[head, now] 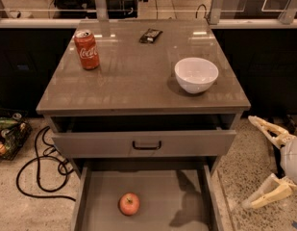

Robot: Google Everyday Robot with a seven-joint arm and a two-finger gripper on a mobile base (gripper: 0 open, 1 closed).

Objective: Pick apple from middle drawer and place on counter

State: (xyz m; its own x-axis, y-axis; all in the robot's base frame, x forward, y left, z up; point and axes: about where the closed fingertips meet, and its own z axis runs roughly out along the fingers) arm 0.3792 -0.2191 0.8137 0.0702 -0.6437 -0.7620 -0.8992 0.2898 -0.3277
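At the far left we see a basket (6, 138) of mixed items on the speckled floor (32, 211), and just beside it a black cable (40, 170) looping toward the cabinet. Moving right, we come to the counter (133, 85). Its glossy grey-brown top carries a red soda can (86, 49) upright near the back left corner and a small dark packet (151, 35) lying flat near the back edge. A white bowl (196, 74) sits toward the right side, well apart from the can. Below the top we find a drawer front (90, 146) with a black bar handle (146, 145), pulled out slightly. Under that, the middle drawer (157, 186) stands pulled far out, and we look straight down on its bare grey floor. The apple (129, 203) sits on that floor, left of centre and near the bottom edge of the view, touching neither side wall. To its right a dark shadow (189, 211) falls across the drawer floor. At the far right, outside the cabinet and over the speckled floor, we find the gripper (247, 162). Its two pale fingers (266, 127) are spread wide apart and point left toward the cabinet. We see nothing held between them, and the gripper is well apart from the apple
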